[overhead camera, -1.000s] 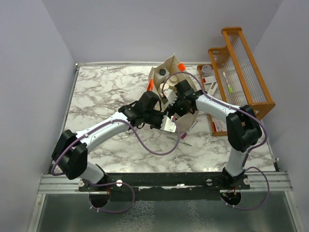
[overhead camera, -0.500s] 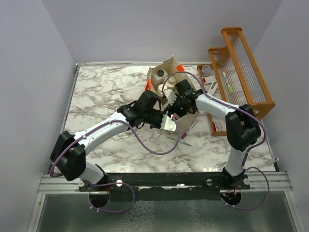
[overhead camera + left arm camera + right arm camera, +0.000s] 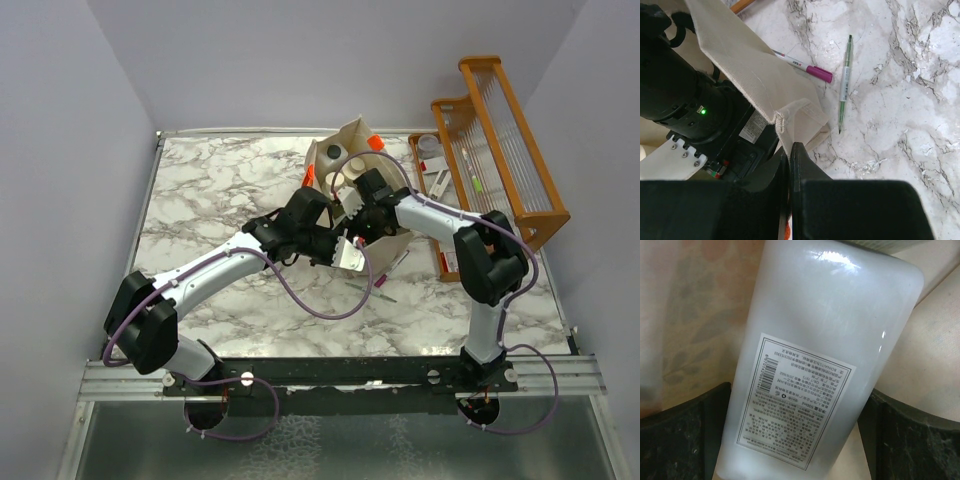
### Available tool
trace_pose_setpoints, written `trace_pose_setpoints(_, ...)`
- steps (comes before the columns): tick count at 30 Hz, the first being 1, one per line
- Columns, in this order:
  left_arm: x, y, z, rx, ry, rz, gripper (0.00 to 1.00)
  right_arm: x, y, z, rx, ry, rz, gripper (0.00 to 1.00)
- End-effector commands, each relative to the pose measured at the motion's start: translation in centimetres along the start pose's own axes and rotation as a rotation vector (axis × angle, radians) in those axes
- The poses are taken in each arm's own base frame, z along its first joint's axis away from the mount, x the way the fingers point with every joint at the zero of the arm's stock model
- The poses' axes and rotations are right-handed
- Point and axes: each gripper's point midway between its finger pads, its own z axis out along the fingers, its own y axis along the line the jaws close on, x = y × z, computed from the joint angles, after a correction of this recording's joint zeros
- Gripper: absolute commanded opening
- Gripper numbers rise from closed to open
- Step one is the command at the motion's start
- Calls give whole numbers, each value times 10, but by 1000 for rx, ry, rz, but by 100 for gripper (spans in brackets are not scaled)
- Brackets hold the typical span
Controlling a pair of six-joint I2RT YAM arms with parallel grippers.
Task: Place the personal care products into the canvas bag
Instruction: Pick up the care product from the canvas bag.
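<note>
pinching the canvas bag (image 3: 771,86) rim, left jaws closed; only right wrist shows white bottle (image 3: 825,355) between open right jaws.

The white bottle (image 3: 825,360) carries a bordered label of small print with a barcode along one edge, all too fine to read. Printing on the green pen (image 3: 845,85) is likewise illegible.

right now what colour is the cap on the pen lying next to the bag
Magenta pink, on the white pen beside the canvas bag; clearest in the left wrist view.
</note>
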Motion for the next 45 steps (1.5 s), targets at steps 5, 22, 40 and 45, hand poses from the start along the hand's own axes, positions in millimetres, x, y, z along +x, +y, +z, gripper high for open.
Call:
trace_pose_setpoints(5, -1, 3, -10, -12, 8, -16, 6, 88, 24, 58, -93, 282, -14, 99)
trace_pose_setpoints(22, -2, 11, -10, -46, 9, -17, 6, 2, 32, 5, -179, 65, -88, 35)
trace_pose_setpoints(40, -1, 15, -6, -71, -2, -40, 6, -55, 15, -62, -145, -58, -82, 1)
trace_pose_setpoints(45, 5, 9, -3, -42, 11, -25, 6, -70, 10, -77, -148, -82, -69, 1)
